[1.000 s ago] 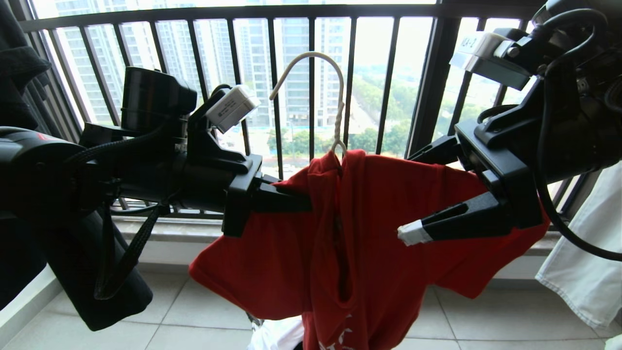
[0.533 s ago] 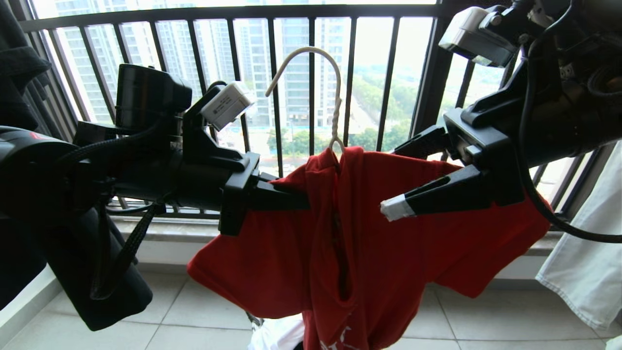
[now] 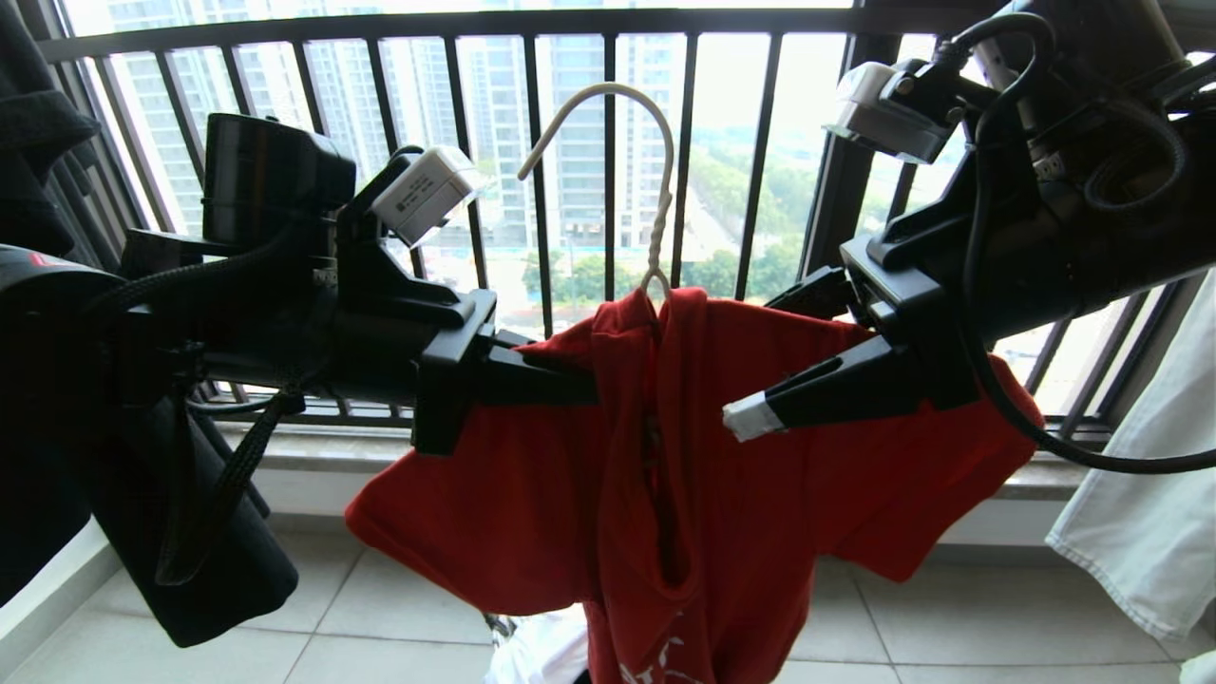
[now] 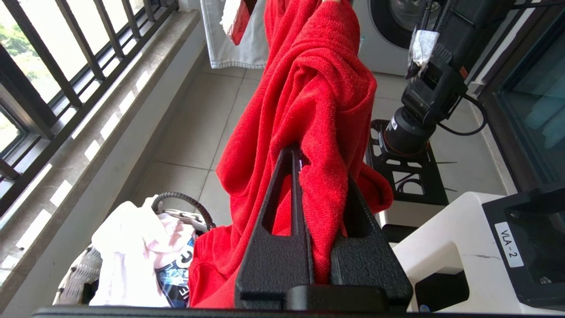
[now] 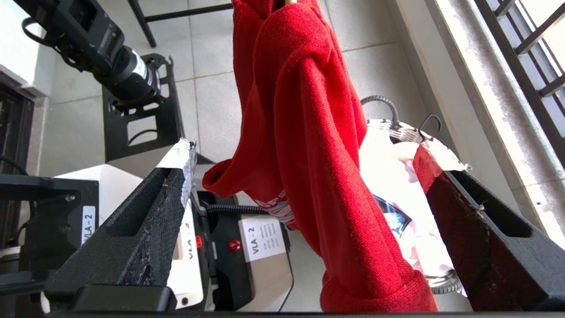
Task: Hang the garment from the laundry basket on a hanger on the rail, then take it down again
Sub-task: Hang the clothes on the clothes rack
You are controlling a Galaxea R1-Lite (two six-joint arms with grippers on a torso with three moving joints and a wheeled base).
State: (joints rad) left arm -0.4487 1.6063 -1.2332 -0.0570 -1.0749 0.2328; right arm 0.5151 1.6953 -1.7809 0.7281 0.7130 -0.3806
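Note:
The red garment hangs draped on the cream hanger, whose hook stands free in the air before the window bars. My left gripper is shut on the garment's left shoulder; in the left wrist view red cloth is pinched between the jaws of that gripper. My right gripper stands open astride the right shoulder, and the cloth runs loose between the jaws of this gripper. The laundry basket sits on the floor below. The rail is out of view.
The dark barred window railing and its stone ledge are just behind. White clothes hang at the right, a black garment at the left. White printed clothes fill the basket. A camera stand is on the floor.
The right gripper has moved left along the garment's shoulder, still open. The hanger with the garment has risen slightly with the left gripper, which stays shut.

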